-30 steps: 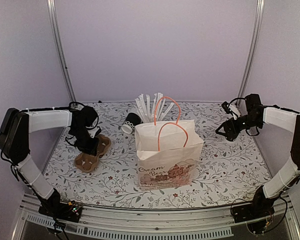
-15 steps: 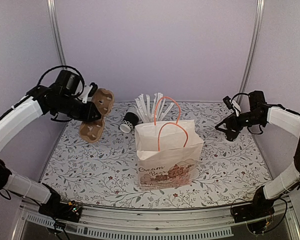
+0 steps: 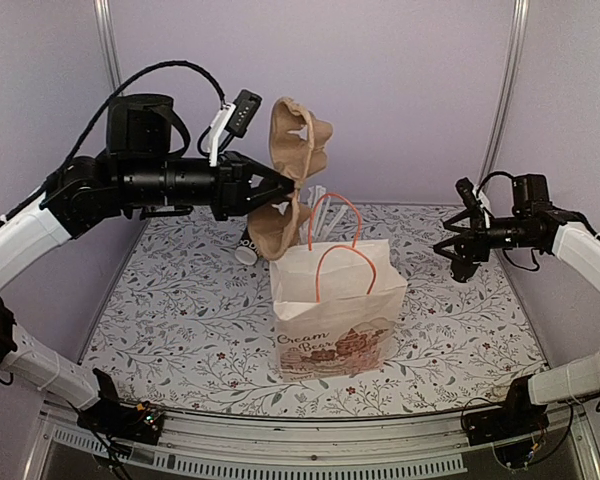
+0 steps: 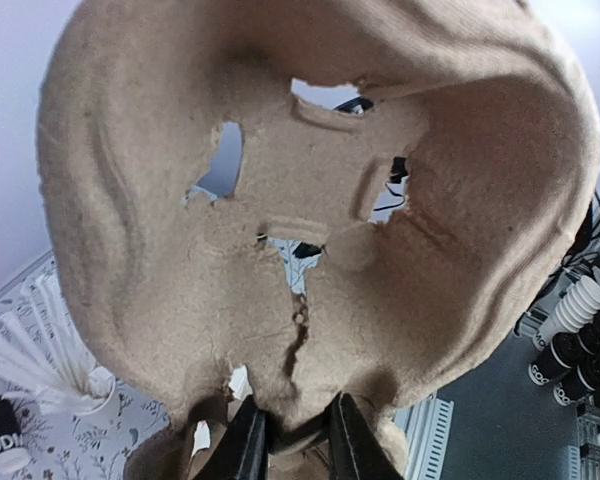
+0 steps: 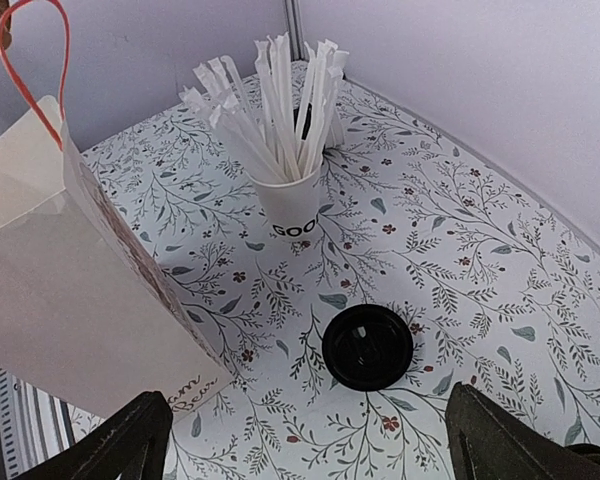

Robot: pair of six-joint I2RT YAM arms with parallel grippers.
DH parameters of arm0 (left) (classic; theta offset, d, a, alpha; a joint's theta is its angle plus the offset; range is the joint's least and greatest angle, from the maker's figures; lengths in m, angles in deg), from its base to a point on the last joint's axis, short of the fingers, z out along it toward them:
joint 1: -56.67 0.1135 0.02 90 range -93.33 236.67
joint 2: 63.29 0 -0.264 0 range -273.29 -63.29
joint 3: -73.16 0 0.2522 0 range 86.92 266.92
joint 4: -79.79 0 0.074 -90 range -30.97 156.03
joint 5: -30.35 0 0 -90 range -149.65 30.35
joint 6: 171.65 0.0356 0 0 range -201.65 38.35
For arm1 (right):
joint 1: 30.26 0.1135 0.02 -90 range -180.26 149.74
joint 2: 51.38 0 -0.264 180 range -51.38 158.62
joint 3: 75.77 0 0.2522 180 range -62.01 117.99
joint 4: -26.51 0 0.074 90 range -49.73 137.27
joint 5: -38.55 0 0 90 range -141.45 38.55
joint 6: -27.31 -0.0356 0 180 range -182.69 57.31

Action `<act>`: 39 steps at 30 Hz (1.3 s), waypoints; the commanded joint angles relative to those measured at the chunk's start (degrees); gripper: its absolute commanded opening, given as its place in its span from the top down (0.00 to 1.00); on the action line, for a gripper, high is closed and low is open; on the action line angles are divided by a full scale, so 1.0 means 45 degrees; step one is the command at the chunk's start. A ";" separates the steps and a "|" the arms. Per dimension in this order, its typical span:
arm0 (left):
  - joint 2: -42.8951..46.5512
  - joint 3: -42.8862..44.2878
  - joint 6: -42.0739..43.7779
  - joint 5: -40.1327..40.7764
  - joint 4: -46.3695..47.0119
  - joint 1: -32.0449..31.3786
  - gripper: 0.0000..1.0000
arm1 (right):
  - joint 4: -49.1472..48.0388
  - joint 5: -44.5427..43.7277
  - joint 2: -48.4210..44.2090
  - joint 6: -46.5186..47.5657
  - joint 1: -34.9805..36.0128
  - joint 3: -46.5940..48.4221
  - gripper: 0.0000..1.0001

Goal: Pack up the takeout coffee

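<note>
The takeout coffee [image 5: 368, 347] lies on its side on the worktop [image 5: 500, 270], low centre in the right wrist view, just ahead of the right gripper's [image 5: 308, 405] spread jaws, so that arm is nearer. The left gripper's [image 4: 288, 440] jaws pinch a cardboard carrier [image 4: 310, 230] raised high.

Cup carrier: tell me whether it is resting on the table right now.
No, the left gripper holds the cup carrier aloft, well clear of the table.

Left arm [image 3: 130, 185] raised, jaws pinched; right jaws wide.
</note>
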 commanded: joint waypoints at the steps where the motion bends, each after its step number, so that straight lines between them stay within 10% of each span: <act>1: -0.1014 0.0269 0.0836 -0.1150 0.2258 -0.0692 0.79 | -0.0515 0.0274 -0.0248 0.0119 0.0061 -0.0904 0.01; 28: -0.2308 0.1190 0.1562 -0.2381 0.2422 -0.0295 0.76 | 0.1607 0.2691 -0.0510 0.0816 0.0230 -0.0116 0.01; 39: -0.2301 0.1038 0.0607 -0.3657 0.3370 0.0113 0.76 | 0.6125 0.3103 -0.1732 0.4532 0.4745 0.3897 0.01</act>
